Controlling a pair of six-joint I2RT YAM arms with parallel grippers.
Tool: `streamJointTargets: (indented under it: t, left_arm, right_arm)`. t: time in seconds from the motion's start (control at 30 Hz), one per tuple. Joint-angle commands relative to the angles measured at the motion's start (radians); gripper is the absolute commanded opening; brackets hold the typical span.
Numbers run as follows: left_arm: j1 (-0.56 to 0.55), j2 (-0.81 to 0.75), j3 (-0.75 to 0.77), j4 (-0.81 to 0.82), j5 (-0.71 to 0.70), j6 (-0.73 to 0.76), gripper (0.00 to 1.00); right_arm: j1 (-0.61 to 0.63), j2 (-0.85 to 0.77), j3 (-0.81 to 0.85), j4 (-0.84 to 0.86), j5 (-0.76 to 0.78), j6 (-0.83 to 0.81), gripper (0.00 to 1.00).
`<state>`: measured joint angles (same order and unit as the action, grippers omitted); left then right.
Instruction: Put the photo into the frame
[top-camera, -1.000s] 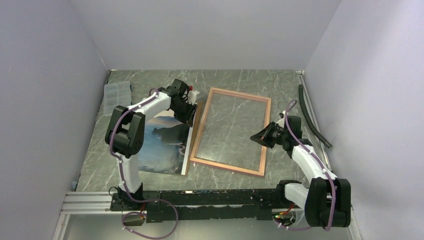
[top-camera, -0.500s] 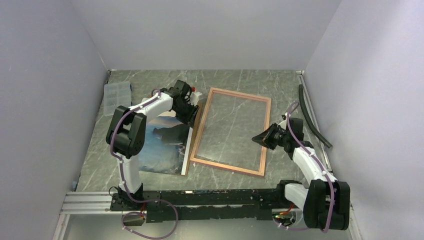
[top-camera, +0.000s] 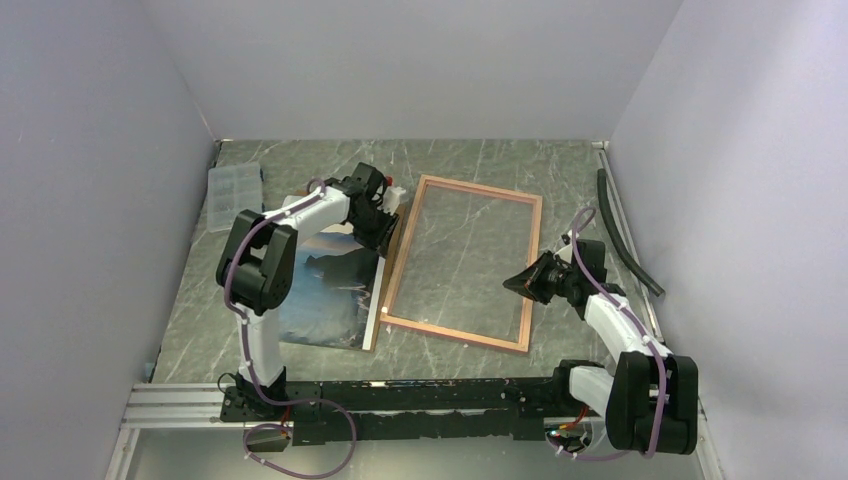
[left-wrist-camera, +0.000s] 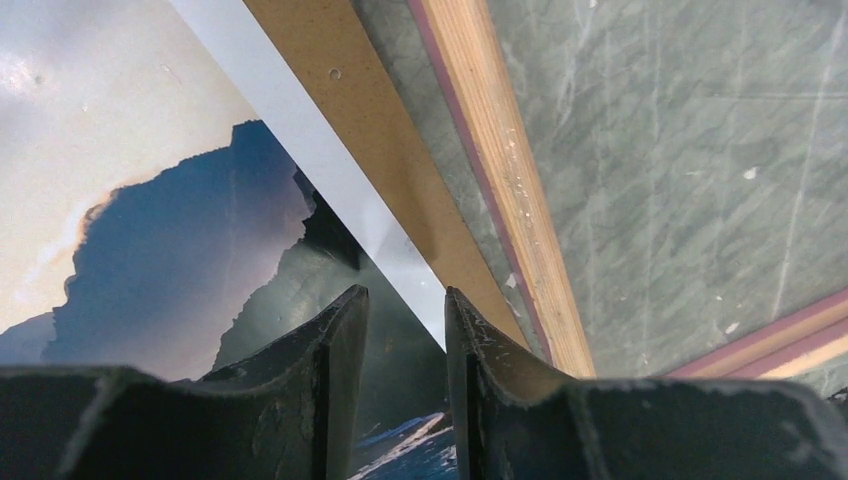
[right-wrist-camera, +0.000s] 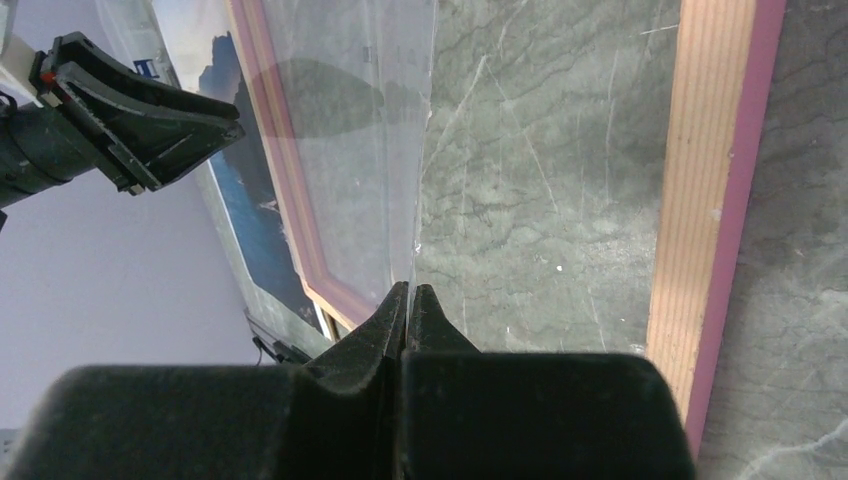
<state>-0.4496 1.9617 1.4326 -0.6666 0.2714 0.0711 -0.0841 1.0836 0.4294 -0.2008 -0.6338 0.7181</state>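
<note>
Lying flat at the middle of the grey-green marbled table (top-camera: 500, 160): frame (top-camera: 455, 336), one item, tan wood side up, with a pink strip along the outer edge of its rails.

Clear pane (right-wrist-camera: 350, 150): one sheet, within the frame. Its edge at the frame's 3 o'clock side runs straight into the tips of the right pincer.

Photo (top-camera: 325, 285): one glossy print of dark mountains, blue water and pale sky with a white border. It lies at 9 o'clock of the frame, outside it, on a brown backing board (left-wrist-camera: 340, 90) whose edge shows between the print and the frame's near rail.

Left pincer (top-camera: 382, 232): over the photo's edge nearest the frame. Its fingers are parted by a narrow gap, closing, with nothing seen between them.

Right pincer (top-camera: 520, 282): at the frame's 3 o'clock rail, clenched on the edge of the clear pane.

Clear compartment box (top-camera: 232, 185): at 10 o'clock of the frame, by the left wall.

Black strip (top-camera: 622, 230): at 3 o'clock, along the right wall.

Writing: one small blue mark (right-wrist-camera: 145, 68) on a white surface behind the left pincer, too small to read.
</note>
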Motion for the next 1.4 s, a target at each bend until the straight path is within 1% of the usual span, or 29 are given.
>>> streamJointTargets:
  t: [0.0, 0.2, 0.43, 0.63, 0.97, 1.37]
  left_arm:
    - [-0.006, 0.025, 0.031, 0.026, -0.024, 0.016, 0.39]
    - [-0.006, 0.049, 0.056, 0.026, -0.018, 0.008, 0.39]
    - [-0.015, 0.057, 0.067, 0.027, -0.015, 0.007, 0.38]
    - [-0.027, 0.058, 0.056, 0.038, -0.027, 0.016, 0.38]
    - [-0.043, 0.078, 0.063, 0.038, -0.025, 0.022, 0.35]
    - [-0.060, 0.084, 0.060, 0.038, -0.025, 0.032, 0.33]
  right_arm:
    - [-0.006, 0.013, 0.042, 0.002, -0.030, -0.049, 0.00]
    - [-0.013, 0.014, 0.029, -0.010, -0.033, -0.056, 0.00]
    - [-0.014, 0.015, 0.007, 0.027, -0.038, -0.029, 0.00]
    - [-0.014, 0.014, 0.051, 0.018, -0.017, -0.053, 0.00]
    - [-0.014, -0.026, 0.123, -0.002, 0.047, -0.139, 0.00]
    - [-0.015, 0.057, 0.150, 0.048, 0.008, -0.154, 0.00]
